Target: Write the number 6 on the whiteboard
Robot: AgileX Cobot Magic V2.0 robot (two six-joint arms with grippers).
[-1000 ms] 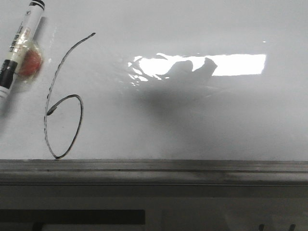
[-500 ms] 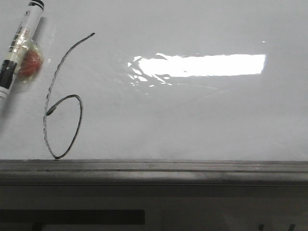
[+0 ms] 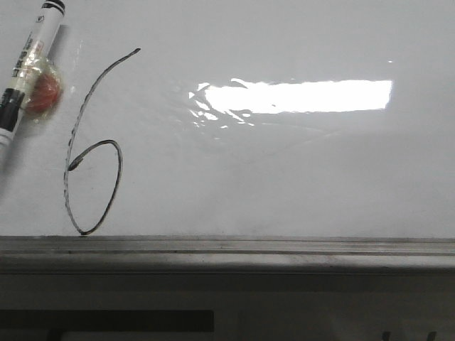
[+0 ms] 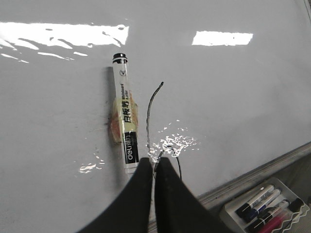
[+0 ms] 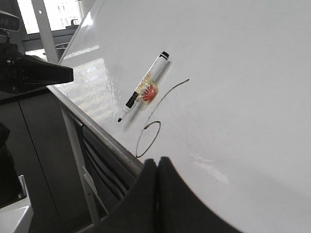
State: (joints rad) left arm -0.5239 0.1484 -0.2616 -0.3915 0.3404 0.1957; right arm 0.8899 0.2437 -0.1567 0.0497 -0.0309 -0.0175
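Observation:
The number 6 point(image 3: 71, 142) is a thin black line on the left part of the whiteboard point(image 3: 284, 163), its loop ending just above the grey lower rail point(image 3: 227, 245). A white-and-black marker point(image 3: 28, 64) lies against the board left of the 6, with an orange lump taped to it. No gripper appears in the front view. In the left wrist view my left gripper point(image 4: 154, 162) is shut and empty, its tips over the loop of the 6 point(image 4: 149, 109), beside the marker point(image 4: 125, 116). My right gripper point(image 5: 157, 162) is shut and empty, off the board below the 6 point(image 5: 165, 94).
A tray of spare markers point(image 4: 265, 208) sits below the rail at the board's right end. A dark arm part point(image 5: 34, 73) juts out left of the board in the right wrist view. Grey frame bars point(image 5: 73, 145) run beneath the rail.
A dark shadow that lay across the bright glare earlier has gone from the board. The marker and the 6 have not moved.

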